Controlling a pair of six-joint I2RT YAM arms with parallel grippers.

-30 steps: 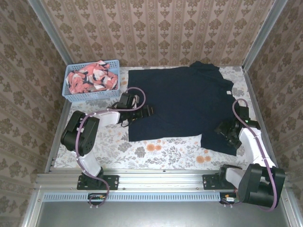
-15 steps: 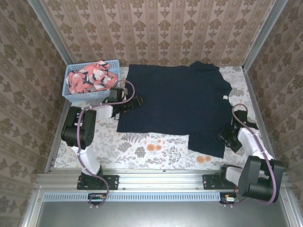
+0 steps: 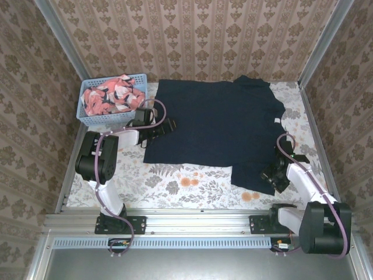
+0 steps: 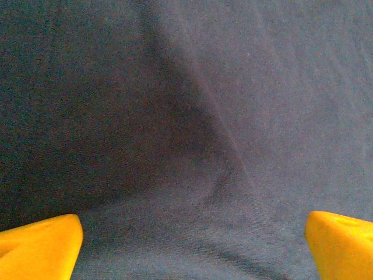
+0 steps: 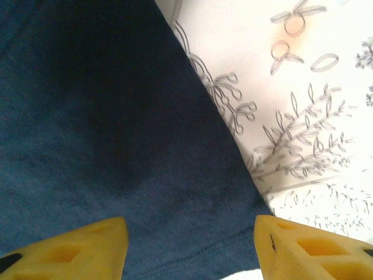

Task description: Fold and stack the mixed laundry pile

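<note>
1. You are looking down on the navy garment [image 3: 215,125], which is lying spread flat across the far and middle part of the floral tablecloth [image 3: 186,184]. Its collar end is pointing toward the right, and one lower corner is reaching toward the near right.
2. The coral-pink garment [image 3: 113,96] is sitting bunched up inside the light blue basket [image 3: 111,121], which is standing at the far left corner of the table, apart from the navy garment.
3. Your left gripper [image 3: 166,125] is reaching in from the left and resting at the navy garment's left edge, just beside the basket.
4. In the left wrist view, the left gripper [image 4: 192,245] is standing wide open, with its yellow fingertips [image 4: 41,248] sitting at the bottom corners. Navy cloth [image 4: 186,116] is lying between them, with a soft crease running through it. You cannot tell whether the tips are touching the cloth.
5. Your right gripper [image 3: 271,177] is lying low over the near right corner of the navy garment.
6. In the right wrist view, the right gripper [image 5: 192,245] is also standing open and holding nothing. The garment's slanting edge [image 5: 87,116] is running between its tips, with bare tablecloth [image 5: 303,87] showing to the right.
</note>
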